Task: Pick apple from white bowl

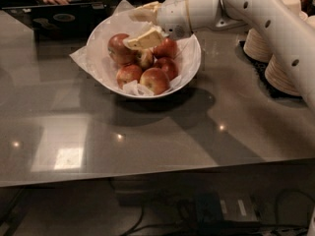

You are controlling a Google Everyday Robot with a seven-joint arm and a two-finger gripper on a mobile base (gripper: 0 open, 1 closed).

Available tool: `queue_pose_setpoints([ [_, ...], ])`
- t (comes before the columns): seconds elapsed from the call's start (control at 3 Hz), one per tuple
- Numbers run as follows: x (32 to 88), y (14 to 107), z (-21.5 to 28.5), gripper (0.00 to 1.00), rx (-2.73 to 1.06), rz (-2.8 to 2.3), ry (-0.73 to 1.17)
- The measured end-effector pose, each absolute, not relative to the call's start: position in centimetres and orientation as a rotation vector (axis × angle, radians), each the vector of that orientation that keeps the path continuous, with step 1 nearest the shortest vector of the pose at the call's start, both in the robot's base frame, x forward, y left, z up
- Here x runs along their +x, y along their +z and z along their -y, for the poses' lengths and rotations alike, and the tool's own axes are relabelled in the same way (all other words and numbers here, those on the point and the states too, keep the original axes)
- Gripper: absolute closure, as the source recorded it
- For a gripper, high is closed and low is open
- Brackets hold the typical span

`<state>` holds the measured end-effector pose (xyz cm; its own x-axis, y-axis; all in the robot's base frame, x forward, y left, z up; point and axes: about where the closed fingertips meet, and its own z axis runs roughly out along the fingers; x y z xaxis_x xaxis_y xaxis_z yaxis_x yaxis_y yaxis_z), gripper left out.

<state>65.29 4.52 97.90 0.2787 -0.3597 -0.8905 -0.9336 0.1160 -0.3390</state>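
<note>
The white 2-finger gripper hangs over the wide white paper-lined bowl, open wide and empty, probably to straddle the large dull red streaked apple lying at its left side, beside smaller red apples

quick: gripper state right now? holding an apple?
Gripper: open, holding nothing, poised over the wide white paper-lined bowl, close beside the large dull red, yellow-streaked apple.
</note>
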Motion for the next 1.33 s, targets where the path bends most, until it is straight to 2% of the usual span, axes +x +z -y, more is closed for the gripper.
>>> queue_pose_setpoints([
  [0.33,65.3,97.9,-4.6,0.0,-1.45,-1.279,0.659],
  [0.67,65.3,97.9,-4.6,0.0,-1.451,-1.279,0.66],
  [1.0,65.3,97.3,-5.1,0.06,-1.446,-1.283,0.681],
  [1.33,65.2,95.8,-6.3,0.3,-1.438,-1.299,0.723],
])
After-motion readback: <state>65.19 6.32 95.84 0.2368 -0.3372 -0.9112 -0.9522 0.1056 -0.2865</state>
